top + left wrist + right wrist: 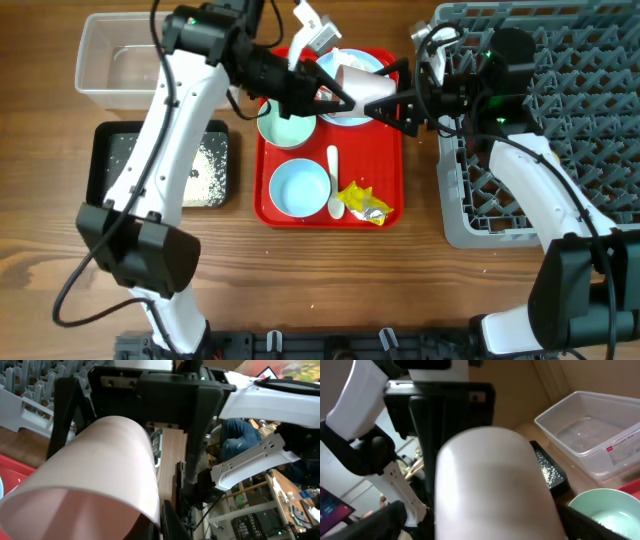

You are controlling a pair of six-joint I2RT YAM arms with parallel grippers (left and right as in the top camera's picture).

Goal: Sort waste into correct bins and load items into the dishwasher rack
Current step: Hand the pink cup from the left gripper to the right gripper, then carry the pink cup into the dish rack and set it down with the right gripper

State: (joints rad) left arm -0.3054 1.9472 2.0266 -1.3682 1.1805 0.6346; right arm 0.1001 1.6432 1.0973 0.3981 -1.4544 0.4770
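Rice lies in the black tray [110, 150]. The left gripper's [345, 98] jaws pinch the pink cup [362, 85], with the right gripper's [388, 103] jaws wide around it. Bowls [298, 188], spoon [333, 180] and yellow wrapper [365, 203] remain unsorted.

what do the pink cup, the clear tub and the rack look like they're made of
pink cup: probably plastic; smooth, even wall with a soft satin sheen, though glazed ceramic can't be ruled out.
clear tub: transparent plastic; see-through walls with glossy glints.
dishwasher rack: moulded grey plastic, going by its matt lattice and prongs.
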